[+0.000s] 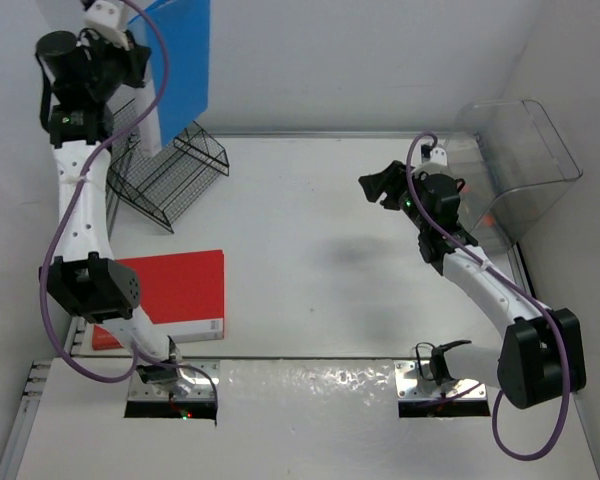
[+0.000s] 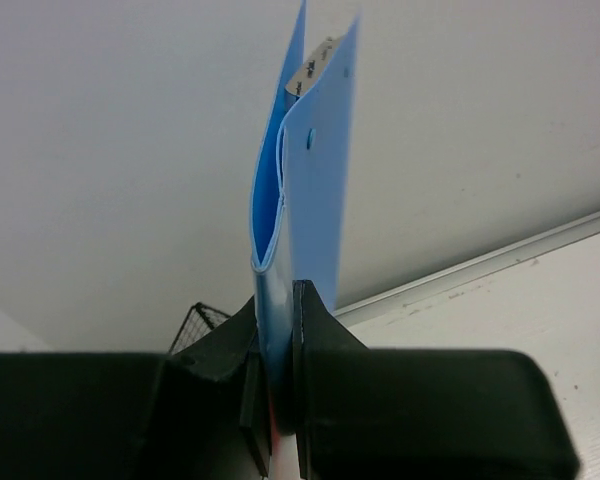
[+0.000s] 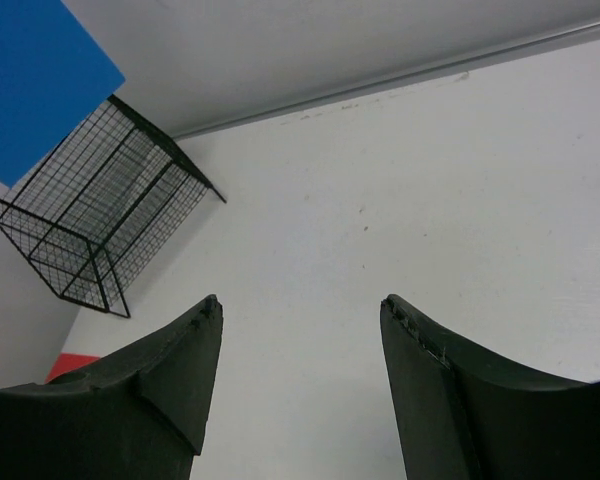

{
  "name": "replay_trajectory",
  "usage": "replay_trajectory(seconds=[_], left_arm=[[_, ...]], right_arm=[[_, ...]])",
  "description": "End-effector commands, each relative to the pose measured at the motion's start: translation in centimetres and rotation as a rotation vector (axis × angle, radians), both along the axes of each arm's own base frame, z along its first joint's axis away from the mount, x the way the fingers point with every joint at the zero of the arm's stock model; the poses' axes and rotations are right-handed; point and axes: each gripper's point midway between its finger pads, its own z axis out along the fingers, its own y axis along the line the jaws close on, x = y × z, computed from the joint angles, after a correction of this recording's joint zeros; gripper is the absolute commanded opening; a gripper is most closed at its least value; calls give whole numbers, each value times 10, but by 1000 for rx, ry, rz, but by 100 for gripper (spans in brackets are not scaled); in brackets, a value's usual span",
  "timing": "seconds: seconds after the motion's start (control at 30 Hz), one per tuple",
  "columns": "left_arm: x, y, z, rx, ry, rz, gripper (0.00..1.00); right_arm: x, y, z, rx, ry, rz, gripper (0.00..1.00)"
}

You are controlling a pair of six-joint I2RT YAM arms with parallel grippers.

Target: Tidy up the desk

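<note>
Two claws split the work: the left claw [image 2: 277,400] is pinched tight on one edge of a blue folder [image 2: 315,180], holding it upright and high by the wire rack [image 1: 165,175], probably so it can slide in on edge. The right claw [image 3: 300,310] hangs wide and empty above the white desk [image 1: 320,220], which stretches beneath both arms, with a red folder [image 1: 180,290] lying flat at its near left.

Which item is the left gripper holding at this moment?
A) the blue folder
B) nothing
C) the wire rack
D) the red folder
A: the left gripper is shut on the side edge of the blue folder, which stands upright in the air by the wire rack, while the red folder lies flat on the desk.
</note>
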Motion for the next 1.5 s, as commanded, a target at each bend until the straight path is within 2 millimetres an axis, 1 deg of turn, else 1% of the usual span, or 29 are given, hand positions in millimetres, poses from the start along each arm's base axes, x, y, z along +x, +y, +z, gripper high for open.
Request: replay_trajectory(seconds=[0.0,0.03,0.07,0.13,0.17,0.2,0.23,0.27,0.3,0.33,0.37,0.4,0.43,0.53,0.57,0.6,0.63,0.67,0.7,0.73,0.83,0.87,1.03,1.13,1.3,1.47], left_arm=[[-42,20,80,-11,-209,-46,0],[-41,29,83,-17,-223,-33,0],[-42,48,83,-15,-228,0,0],[-44,57,87,-23,-246,-19,0],[-41,74,83,-37,-242,-4,0],[-43,74,91,-49,-274,-43,0],[-39,82,87,-71,-266,-46,0],[-39,96,88,-81,-276,-28,0],[-39,101,92,-87,-299,-25,0],[-32,110,86,-91,-295,-15,0],[-29,115,83,-90,-294,-7,0],[-27,116,82,-84,-300,-12,0],[-22,120,74,-90,-289,-13,0],[-16,117,62,-87,-286,-73,0],[-14,120,61,-91,-289,-73,0],[-15,117,63,-100,-298,-103,0],[-12,119,61,-112,-296,-114,0],[-13,121,64,-126,-297,-143,0],[-15,121,64,-128,-298,-150,0],[-14,123,65,-125,-298,-154,0],[-13,132,57,-89,-277,-148,0],[-10,136,49,-71,-252,-138,0],[-16,151,46,-55,-248,-123,0],[-16,154,41,-60,-236,-131,0],[-11,163,21,-82,-203,-142,0],[-7,172,14,-103,-199,-136,0]], right_arm=[[0,6,22,4,-110,40,63],[-1,6,22,-4,-117,44,63],[-2,6,21,-7,-120,47,63],[-3,6,21,-8,-127,53,63],[-3,8,25,-5,-139,59,63],[-3,9,28,-2,-143,68,63],[-3,12,28,1,-142,88,63],[-3,14,32,4,-151,95,63],[-3,14,33,12,-152,96,63],[-3,15,36,18,-158,99,63],[-2,15,37,22,-161,97,63],[-1,15,38,23,-167,97,63],[-1,15,38,24,-165,94,63],[2,16,35,31,-152,89,64],[2,15,36,40,-151,86,64],[3,17,34,50,-137,90,64],[4,19,35,67,-124,96,64],[4,25,38,84,-121,125,64],[3,27,40,85,-122,135,64],[3,27,41,91,-122,136,64],[4,25,40,91,-118,122,64],[5,24,39,85,-112,115,64],[9,21,41,62,-118,101,64],[10,20,37,53,-114,92,64],[10,19,33,45,-108,91,64],[12,19,35,46,-107,88,64]])
